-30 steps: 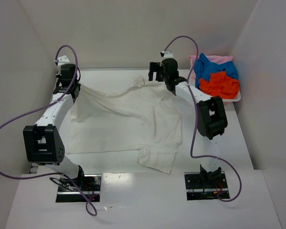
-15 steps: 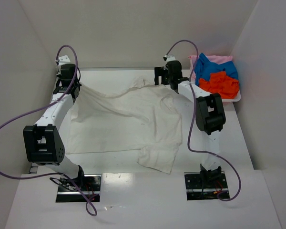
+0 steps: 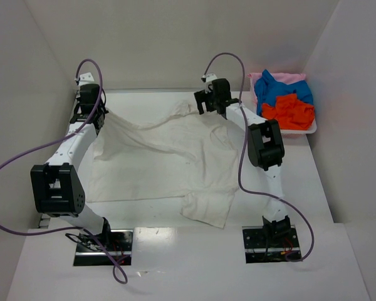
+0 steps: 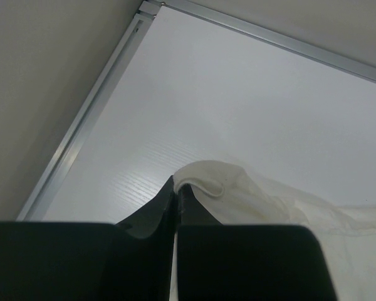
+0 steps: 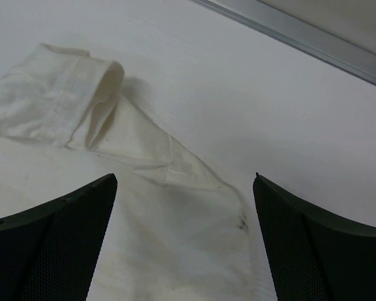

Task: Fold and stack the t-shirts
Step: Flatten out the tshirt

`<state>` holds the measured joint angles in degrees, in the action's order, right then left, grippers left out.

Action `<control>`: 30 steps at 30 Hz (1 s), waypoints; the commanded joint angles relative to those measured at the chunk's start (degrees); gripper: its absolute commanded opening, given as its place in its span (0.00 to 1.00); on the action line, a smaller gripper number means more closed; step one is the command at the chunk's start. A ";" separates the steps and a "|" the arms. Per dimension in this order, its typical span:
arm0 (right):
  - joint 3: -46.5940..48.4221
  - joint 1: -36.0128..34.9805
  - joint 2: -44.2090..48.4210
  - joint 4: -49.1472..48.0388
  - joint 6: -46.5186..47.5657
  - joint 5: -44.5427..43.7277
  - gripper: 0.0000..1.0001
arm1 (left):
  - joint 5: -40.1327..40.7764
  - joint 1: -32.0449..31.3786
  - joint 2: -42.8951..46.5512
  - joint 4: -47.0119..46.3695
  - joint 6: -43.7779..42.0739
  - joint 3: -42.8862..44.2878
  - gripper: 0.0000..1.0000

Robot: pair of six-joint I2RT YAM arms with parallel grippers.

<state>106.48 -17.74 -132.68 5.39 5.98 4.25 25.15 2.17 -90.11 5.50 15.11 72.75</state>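
Left gripper (image 4: pixel 177 187): wrist view alone shows jaws pinched tight on the off-white t-shirt (image 3: pixel 169 153) edge; right gripper (image 5: pixel 185 182): fingers wide, sleeve cuff (image 5: pixel 94 100) ahead-left of them; white table (image 3: pixel 307 182), white walls (image 3: pixel 175 44); tray (image 3: pixel 306 132) right of the right fingers: blue t-shirt (image 3: pixel 274 91), orange-red t-shirt (image 3: pixel 289 113), pink t-shirt (image 3: pixel 292 77).

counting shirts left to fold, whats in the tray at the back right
A blue t-shirt, orange-red t-shirt, pink cloth peeking behind. The tray floor is covered; anything deeper is hidden.
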 commanded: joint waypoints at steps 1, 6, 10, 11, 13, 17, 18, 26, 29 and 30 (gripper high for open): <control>3.56 -3.53 -2.31 2.34 6.41 0.23 0.94 | -1.41 0.37 -0.77 -2.68 -0.52 1.25 0.00; 5.15 -4.15 -3.64 3.40 7.03 -0.38 0.94 | -1.42 0.37 -0.77 -2.68 -1.05 1.25 0.00; 5.15 -4.68 -4.16 3.40 7.56 -0.38 0.94 | -1.42 0.37 -1.30 -2.68 -1.05 1.25 0.00; 5.15 -4.68 -4.16 3.40 7.56 -0.91 0.94 | -1.42 0.37 -1.30 -2.68 -1.05 1.25 0.00; 5.15 -4.68 -4.78 2.88 7.56 -3.09 0.94 | -1.94 0.37 -1.30 -2.68 -1.05 1.25 0.00; 8.74 -4.68 -7.59 2.87 6.33 -6.80 0.94 | -1.94 0.37 -1.83 -2.68 -1.05 1.25 0.00; 9.27 -4.68 -7.59 3.48 6.33 -6.80 0.93 | -1.94 0.37 -1.83 -2.68 -1.05 1.25 0.00; 16.30 -4.68 -12.59 4.90 5.80 -6.18 0.89 | -1.94 0.37 -2.36 -2.68 -1.05 1.78 0.00; 16.83 -4.68 -12.60 4.90 5.18 -6.18 0.81 | -1.94 0.37 -2.36 -2.68 -1.05 1.78 0.00; 17.36 -4.68 -12.60 4.90 4.49 -5.66 0.78 | -1.94 0.37 -2.36 -2.68 -1.05 1.78 0.00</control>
<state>120.29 -22.61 -144.84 10.37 11.40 -1.30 23.66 2.17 -91.98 5.50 14.94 72.75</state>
